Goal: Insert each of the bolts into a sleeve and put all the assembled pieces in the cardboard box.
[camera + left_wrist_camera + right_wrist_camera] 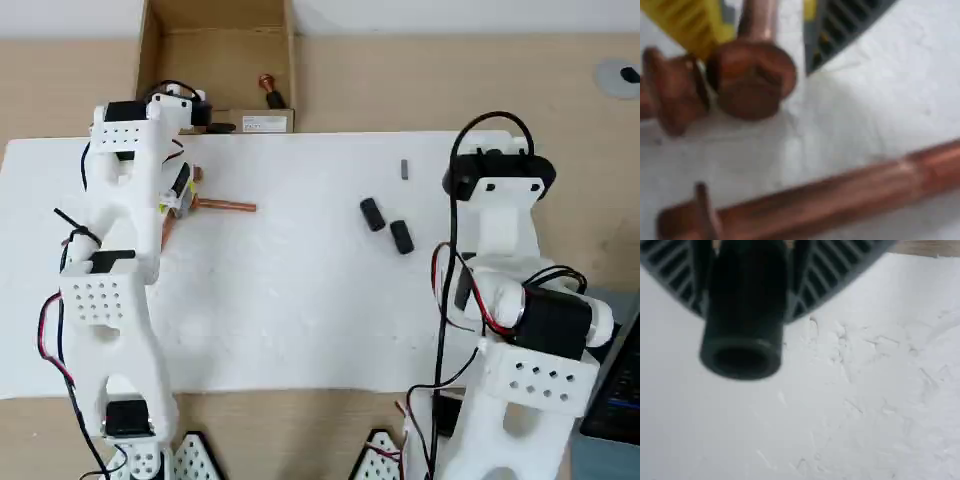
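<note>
My left gripper (182, 196) hangs low over the white mat's left side, open around a copper bolt (751, 77) whose shaft runs up between the yellow and grey fingers. A second bolt's head (671, 96) lies just beside it, and a long bolt (226, 207) lies flat on the mat close by. My right gripper (747, 270) is shut on a black sleeve (744, 335), held above the mat with its open end showing. Two more black sleeves (372, 214) (401, 236) lie mid-mat. The cardboard box (148, 60) at the back holds one assembled piece (271, 92).
The white mat (300, 300) covers most of the table. A small grey piece (404, 169) lies behind the two loose sleeves. The right arm (497, 190) stands over the mat's right edge. A dark device (620, 390) sits at the far right.
</note>
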Robot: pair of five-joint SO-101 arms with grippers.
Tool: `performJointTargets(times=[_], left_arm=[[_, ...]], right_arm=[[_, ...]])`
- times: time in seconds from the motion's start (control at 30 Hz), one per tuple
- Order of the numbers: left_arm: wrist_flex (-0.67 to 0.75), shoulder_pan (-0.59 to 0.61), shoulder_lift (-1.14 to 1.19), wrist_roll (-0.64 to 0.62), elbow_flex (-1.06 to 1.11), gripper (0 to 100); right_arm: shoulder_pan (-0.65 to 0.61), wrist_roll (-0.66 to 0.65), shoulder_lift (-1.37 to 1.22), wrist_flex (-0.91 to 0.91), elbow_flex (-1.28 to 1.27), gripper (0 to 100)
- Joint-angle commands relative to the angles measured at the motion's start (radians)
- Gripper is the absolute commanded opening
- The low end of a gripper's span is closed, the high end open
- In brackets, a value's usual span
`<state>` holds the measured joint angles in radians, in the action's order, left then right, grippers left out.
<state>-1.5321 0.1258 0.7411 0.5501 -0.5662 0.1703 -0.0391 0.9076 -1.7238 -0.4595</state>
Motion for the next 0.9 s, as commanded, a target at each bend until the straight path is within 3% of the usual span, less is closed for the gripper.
performJointTargets(times=[0.0,0.1,0.5,0.87], left_arm=[[-0.005,-0.009,0.022,0.003,-0.048,8],[-0.006,-0.008,0.044,0.003,-0.046,0],[-0.178,-0.005,-0.021,-0.002,-0.144,1],[-0.219,-0.011,-0.378,-0.002,0.008,1]], right_arm=[[0.004,0.009,0.013,0.021,-0.001,1.0],[0.004,0.009,0.013,0.021,-0.001,1.0],[0.008,0.009,0.019,0.015,0.005,1.1],[0.008,0.005,0.021,-0.012,0.093,1.0]])
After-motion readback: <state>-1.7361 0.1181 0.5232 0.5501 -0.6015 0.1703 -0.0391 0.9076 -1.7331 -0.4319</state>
